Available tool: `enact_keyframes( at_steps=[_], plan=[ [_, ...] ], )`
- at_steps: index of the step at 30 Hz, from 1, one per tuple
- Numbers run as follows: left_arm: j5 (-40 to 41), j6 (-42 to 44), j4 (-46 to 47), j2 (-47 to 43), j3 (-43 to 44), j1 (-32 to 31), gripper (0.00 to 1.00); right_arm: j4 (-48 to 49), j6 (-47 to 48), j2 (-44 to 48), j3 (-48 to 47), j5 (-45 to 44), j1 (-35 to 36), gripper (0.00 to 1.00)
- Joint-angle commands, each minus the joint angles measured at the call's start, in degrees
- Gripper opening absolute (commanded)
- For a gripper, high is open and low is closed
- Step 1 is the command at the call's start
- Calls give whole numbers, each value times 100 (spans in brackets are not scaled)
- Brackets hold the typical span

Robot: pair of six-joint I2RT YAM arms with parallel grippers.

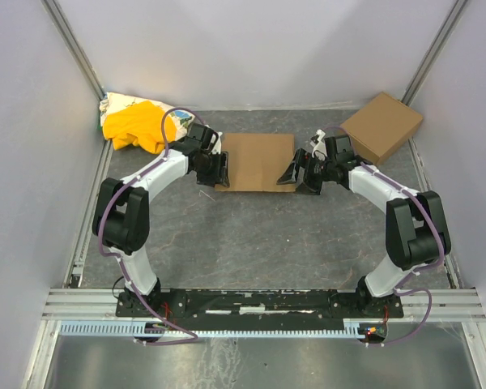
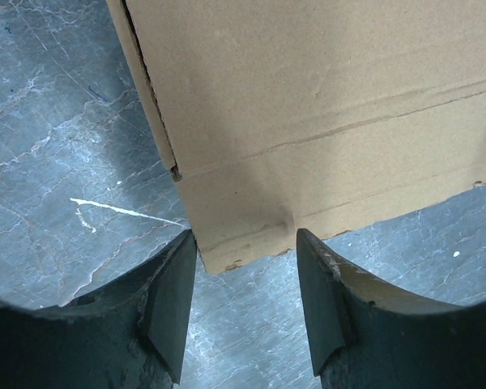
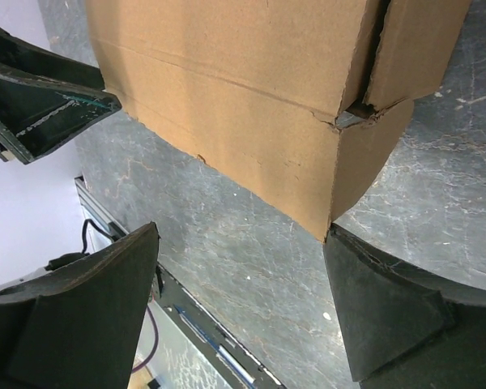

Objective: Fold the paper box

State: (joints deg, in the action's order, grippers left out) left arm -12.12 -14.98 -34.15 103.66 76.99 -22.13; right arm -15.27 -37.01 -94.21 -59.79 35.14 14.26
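Observation:
The paper box (image 1: 255,160) stands raised with its near flaps open on the table's middle, creases and a cut side flap (image 3: 417,49) showing. My left gripper (image 1: 213,172) is at its near-left corner. In the left wrist view the jaws (image 2: 247,243) stand open with that corner (image 2: 227,255) just at the fingertips, nothing pinched. My right gripper (image 1: 298,174) is at the near-right corner. Its jaws (image 3: 239,231) are wide open, and the right fingertip (image 3: 340,247) meets the cardboard's corner point (image 3: 328,219).
A second closed brown box (image 1: 381,126) sits at the back right near the wall. A yellow-and-white cloth bundle (image 1: 138,126) lies at the back left. White walls enclose the grey table (image 1: 251,235); a metal rail (image 1: 259,301) runs along the near edge.

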Motion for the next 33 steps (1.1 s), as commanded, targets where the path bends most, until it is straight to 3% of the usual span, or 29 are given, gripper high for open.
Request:
enact_keyframes(
  at_steps=[1, 25, 33],
  plan=[
    [-289, 167, 124, -310, 243, -42, 59, 461, -267, 122, -245, 492, 68, 89],
    [-291, 190, 101, -370, 255, 57, 59, 571, -509, 207, -267, 815, -74, 88],
    [-305, 180, 109, -280, 238, 59, 59, 437, -212, 46, -193, 507, -73, 88]
  ],
)
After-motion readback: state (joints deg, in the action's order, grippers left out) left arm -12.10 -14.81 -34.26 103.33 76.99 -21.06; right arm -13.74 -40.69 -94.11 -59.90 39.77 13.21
